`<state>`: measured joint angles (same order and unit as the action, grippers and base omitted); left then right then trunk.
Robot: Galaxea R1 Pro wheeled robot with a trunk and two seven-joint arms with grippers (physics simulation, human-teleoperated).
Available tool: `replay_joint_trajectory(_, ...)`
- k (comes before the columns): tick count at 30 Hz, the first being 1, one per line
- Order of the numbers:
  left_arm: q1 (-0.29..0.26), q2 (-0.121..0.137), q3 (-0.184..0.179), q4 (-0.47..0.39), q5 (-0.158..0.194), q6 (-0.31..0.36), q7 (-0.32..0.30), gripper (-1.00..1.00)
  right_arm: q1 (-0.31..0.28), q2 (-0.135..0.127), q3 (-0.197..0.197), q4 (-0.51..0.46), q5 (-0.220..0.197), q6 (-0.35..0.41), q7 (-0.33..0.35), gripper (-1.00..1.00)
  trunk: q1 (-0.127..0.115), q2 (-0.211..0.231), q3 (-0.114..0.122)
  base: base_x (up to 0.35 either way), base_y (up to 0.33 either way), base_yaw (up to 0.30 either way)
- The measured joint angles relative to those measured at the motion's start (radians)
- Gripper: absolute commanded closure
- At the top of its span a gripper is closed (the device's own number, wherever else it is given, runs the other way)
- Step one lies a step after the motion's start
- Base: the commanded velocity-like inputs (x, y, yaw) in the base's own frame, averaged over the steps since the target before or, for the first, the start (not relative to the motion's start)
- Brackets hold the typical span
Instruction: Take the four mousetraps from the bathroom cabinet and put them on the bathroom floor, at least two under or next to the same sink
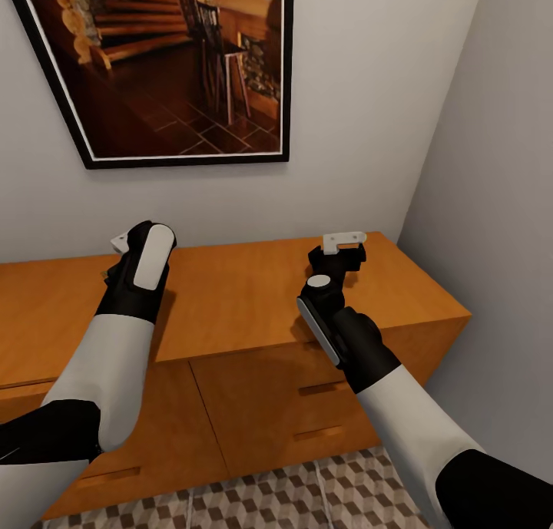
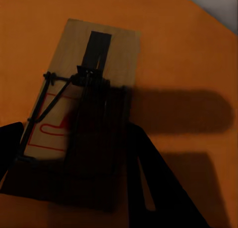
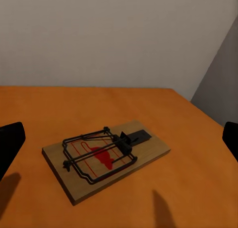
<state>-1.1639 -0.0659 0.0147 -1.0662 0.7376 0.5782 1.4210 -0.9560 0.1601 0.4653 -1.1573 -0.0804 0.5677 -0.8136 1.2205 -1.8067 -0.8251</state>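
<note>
While a dark-framed picture of a wooden interior (image 1: 165, 61) hangs on the pale wall, the low orange-brown wooden cabinet (image 1: 253, 283) fills the corner above a strip of cube-patterned tiled bathroom floor (image 1: 307, 490). Both arms reach over its flat top surface. The left tool (image 1: 127, 246) hovers right above one tan wooden mousetrap with black wire (image 2: 84, 89); whether its fingers have closed cannot be told. The right tool (image 1: 343, 245) stands spread wide and empty, facing a second mousetrap with a red mark (image 3: 106, 156) lying flat near the cabinet's corner. Judged from this, the pick-up step is in hand: each tool must next descend, pinch its board by the edges, then carry it down to the tiles.
</note>
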Motion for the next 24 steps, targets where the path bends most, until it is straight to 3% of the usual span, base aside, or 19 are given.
replay_joint_trajectory(24,0.0,0.0,-0.001,0.001,-0.002,0.007,-0.001,1.0,0.0,0.0,0.0,0.001,0.0,0.0,0.0,-1.0,0.0,0.0,0.0,0.0,0.0,0.0)
